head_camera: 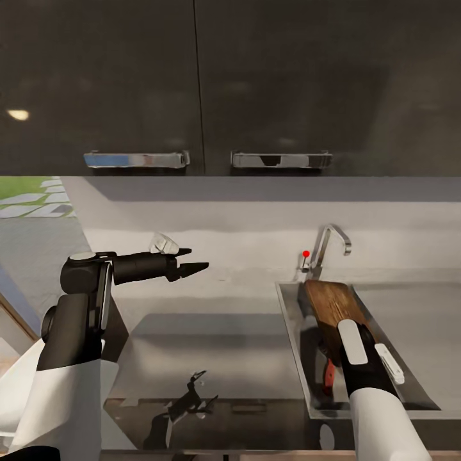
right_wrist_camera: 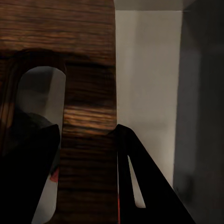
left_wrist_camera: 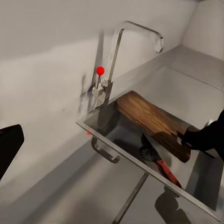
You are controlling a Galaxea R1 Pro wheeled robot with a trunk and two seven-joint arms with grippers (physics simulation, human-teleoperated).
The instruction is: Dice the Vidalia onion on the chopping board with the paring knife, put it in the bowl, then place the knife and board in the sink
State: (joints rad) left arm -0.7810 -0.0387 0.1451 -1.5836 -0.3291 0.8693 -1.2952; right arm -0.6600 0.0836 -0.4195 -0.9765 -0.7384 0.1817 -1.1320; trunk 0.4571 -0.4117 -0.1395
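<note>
Wooden chopping board (head_camera: 330, 306) leaned inside the sink (head_camera: 291, 346), clamped by the right tool (right_wrist_camera: 88, 135); released carelessly, it would probably drop onto the paring knife (left_wrist_camera: 161, 163) beneath.

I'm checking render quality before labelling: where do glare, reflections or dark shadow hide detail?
Head view: a bright light spot glares on the upper cabinets, and the countertop mirrors the left gripper. Right wrist view: the chopping board looms close and dim, and the right gripper's fingers are black silhouettes.
</note>
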